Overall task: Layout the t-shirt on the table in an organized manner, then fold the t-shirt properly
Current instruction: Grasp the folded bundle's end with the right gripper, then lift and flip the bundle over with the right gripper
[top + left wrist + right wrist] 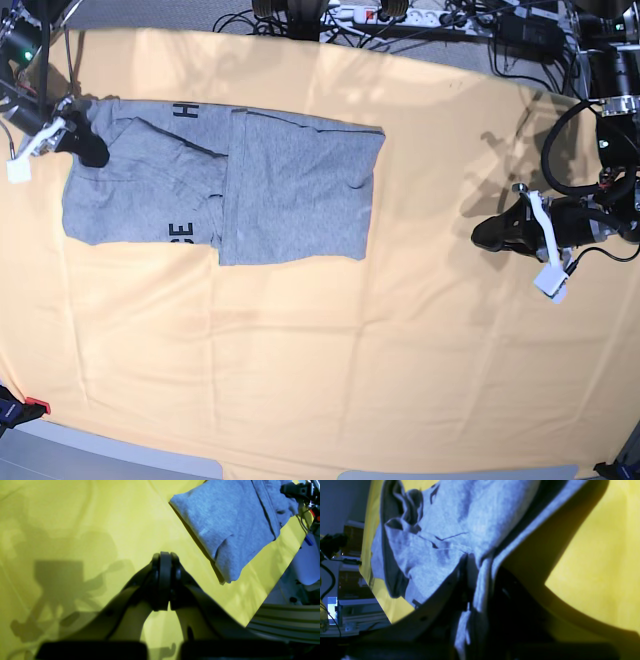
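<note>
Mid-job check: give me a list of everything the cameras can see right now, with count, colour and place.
t-shirt: one, heather grey with black letters, partly folded, far left part of the table in the base view.
table: one, pale yellow-orange cloth, fills the view.
cables and power strip: several, dark and white, beyond the far edge.
right gripper: one, black, shut on the t-shirt's edge.
left gripper: one, black, shut and holding nothing, over bare cloth.

Beyond my reach at twelve o'clock, a white power strip [400, 14] among tangled black cables [470, 30], a small red clip [33, 406] at eight o'clock.
</note>
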`<control>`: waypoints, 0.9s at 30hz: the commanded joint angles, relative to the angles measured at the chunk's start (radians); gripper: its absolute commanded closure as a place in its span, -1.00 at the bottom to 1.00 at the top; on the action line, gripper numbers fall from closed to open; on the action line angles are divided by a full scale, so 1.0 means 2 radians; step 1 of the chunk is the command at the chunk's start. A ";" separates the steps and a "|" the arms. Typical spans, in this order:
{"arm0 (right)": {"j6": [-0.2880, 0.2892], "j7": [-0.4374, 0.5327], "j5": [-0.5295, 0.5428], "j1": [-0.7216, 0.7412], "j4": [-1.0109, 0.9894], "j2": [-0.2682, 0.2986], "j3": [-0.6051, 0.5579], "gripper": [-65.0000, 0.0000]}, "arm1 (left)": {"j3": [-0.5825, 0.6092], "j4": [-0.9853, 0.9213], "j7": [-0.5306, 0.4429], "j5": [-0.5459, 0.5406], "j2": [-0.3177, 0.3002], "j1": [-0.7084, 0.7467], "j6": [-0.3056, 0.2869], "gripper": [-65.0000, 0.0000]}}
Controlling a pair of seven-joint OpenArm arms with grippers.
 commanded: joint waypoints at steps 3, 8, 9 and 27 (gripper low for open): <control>-0.001 0.002 0.009 0.009 0.019 0.016 0.000 1.00 | -0.004 0.007 -0.009 -0.012 -0.010 -0.010 -0.002 1.00; -0.001 0.002 -0.015 0.009 0.085 0.028 0.003 1.00 | -0.004 0.007 -0.010 -0.012 -0.010 -0.010 -0.002 1.00; -0.001 0.002 -0.027 0.008 0.104 0.029 0.006 1.00 | -0.004 0.007 -0.010 -0.012 -0.010 -0.010 -0.002 1.00; -0.001 0.002 0.007 -0.039 0.451 -0.012 0.019 1.00 | -0.004 0.007 -0.014 -0.012 -0.010 -0.010 -0.002 1.00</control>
